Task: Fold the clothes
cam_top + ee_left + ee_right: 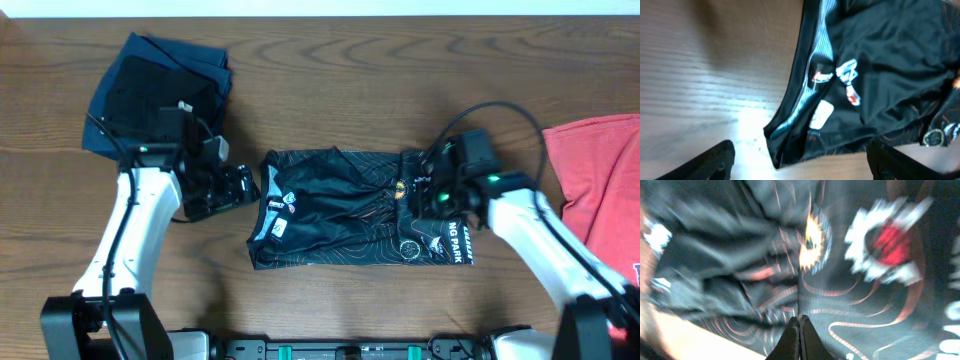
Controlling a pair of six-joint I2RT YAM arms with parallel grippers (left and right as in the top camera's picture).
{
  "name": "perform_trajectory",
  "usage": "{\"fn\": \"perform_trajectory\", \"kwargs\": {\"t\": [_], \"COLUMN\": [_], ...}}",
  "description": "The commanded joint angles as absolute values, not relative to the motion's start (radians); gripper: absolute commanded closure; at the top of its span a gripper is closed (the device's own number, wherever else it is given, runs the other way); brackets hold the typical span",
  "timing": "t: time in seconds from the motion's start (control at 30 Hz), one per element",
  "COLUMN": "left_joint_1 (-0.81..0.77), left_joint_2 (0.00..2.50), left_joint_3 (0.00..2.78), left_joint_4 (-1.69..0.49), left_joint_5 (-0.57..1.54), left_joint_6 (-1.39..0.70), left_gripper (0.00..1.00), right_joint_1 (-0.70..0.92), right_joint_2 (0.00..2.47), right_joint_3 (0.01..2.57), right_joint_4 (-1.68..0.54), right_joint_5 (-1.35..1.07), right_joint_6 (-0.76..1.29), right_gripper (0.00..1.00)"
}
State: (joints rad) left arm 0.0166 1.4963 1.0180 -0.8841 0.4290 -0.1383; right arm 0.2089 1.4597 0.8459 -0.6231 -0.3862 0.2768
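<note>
Here the black jersey [340, 205] lies folded into a band in the middle of the bench [330, 60], its long axis running side to side between the two arms. The left fingers [715, 161] are spread wide with nothing between them. They hang just off the jersey's left end, where the collar label and a hem corner show, so the cloth lies to their right. The right fingers [792, 340] are pressed together, tips above the printed cloth near the jersey's right end, with no fold visibly caught between them. Each arm is nearest its own end of the band, so a further fold would likely carry one short end across toward the other. By count there is one jersey, one pile of folded navy garments [160, 85] at the far left (how many pieces I cannot tell) and one red T-shirt [600, 180] at the right edge.
</note>
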Motion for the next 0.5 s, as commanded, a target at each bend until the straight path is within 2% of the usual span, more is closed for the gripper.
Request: {"fn": "perform_trajectory", "kwargs": {"t": [0.0, 0.2, 0.27, 0.4, 0.47], "left_joint_1": [0.015, 0.015, 0.015, 0.015, 0.015], "left_joint_2": [1.496, 1.496, 1.497, 1.502, 1.511], "left_joint_3": [0.953, 0.885, 0.878, 0.862, 0.847], "left_joint_4": [-0.832, -0.759, -0.746, -0.709, -0.677], "left_joint_5": [0.493, 0.513, 0.513, 0.512, 0.512], "left_joint_6": [-0.145, -0.144, -0.144, -0.143, -0.144], "left_gripper": [0.13, 0.13, 0.13, 0.09, 0.10], "right_joint_1": [0.145, 0.035, 0.002, -0.021, -0.014], "right_joint_2": [1.411, 1.417, 1.417, 1.419, 1.419], "right_joint_3": [0.870, 0.870, 0.870, 0.870, 0.870], "right_joint_4": [-0.630, -0.693, -0.688, -0.694, -0.696], "right_joint_5": [-0.381, -0.253, -0.286, -0.383, -0.395], "right_joint_6": [0.250, 0.261, 0.259, 0.200, 0.200], "right_gripper": [0.97, 0.89, 0.86, 0.69, 0.68]}}
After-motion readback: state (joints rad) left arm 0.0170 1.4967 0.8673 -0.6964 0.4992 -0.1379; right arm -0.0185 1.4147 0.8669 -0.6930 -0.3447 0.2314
